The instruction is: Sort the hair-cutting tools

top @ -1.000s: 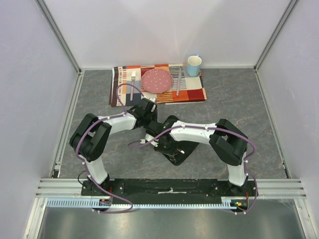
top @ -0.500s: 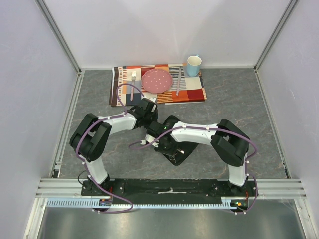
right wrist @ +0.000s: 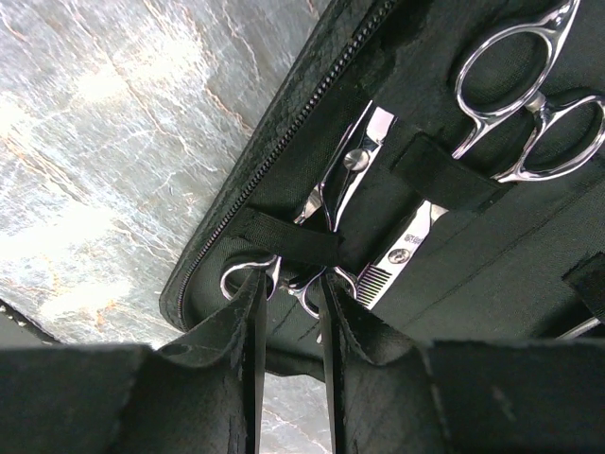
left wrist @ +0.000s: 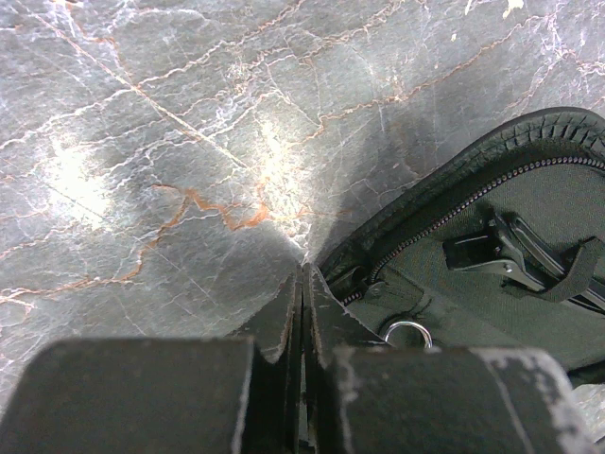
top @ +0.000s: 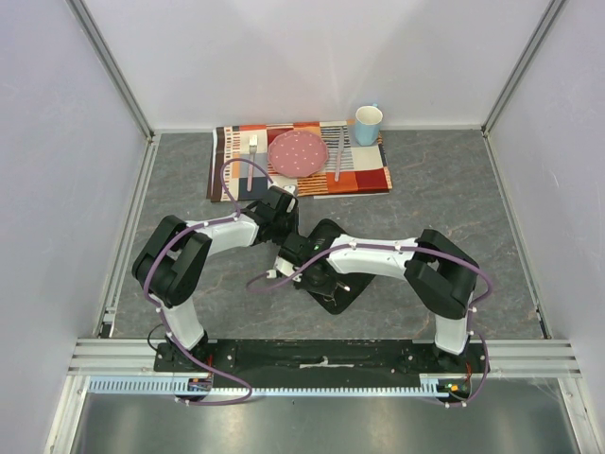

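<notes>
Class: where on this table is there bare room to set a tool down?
Bare table lies right of the placemat, up to the right wall, and in the back-left corner beside the placemat. A smaller strip lies in front of the left arm. Crowded: the middle, where it meets the right arm over the case.

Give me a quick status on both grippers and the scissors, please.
Left gripper shut at case rim. Right gripper narrowly parted astride handle of small scissors, grip unclear. Strap crosses that handle; large scissors alongside.
</notes>
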Controlling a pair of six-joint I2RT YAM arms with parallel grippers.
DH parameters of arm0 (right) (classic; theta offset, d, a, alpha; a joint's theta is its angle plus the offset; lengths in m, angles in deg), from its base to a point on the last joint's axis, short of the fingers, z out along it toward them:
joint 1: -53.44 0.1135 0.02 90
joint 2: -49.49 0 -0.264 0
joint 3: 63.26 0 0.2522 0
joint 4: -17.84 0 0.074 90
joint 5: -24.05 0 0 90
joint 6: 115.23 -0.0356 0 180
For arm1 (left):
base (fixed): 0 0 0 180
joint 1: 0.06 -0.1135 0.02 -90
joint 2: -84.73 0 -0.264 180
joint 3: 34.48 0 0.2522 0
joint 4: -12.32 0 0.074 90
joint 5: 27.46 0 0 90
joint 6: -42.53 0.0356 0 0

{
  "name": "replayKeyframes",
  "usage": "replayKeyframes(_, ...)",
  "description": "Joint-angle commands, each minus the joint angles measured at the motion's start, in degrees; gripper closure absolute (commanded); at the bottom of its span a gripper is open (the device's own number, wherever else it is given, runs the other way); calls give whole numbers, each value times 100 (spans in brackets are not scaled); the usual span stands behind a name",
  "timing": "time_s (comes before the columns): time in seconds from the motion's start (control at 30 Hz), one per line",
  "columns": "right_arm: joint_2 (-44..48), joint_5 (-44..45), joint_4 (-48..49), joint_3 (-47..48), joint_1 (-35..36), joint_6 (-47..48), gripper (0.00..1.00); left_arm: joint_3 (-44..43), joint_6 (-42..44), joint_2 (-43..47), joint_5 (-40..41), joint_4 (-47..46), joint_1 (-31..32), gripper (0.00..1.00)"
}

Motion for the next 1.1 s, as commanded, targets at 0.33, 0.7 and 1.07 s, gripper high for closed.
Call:
replayKeyframes(0.33,-346,-36,1323,375,66,22,63,11,36,-36,-551,273,285,97)
replayKeyframes(0.7,497,578,453,788,101,-752,52,-217,98,79,-490,325,285,97)
replayKeyframes(1.07,1981,2941,-146,202,92,-1664,43,-384,142,403,-376,440,276,98)
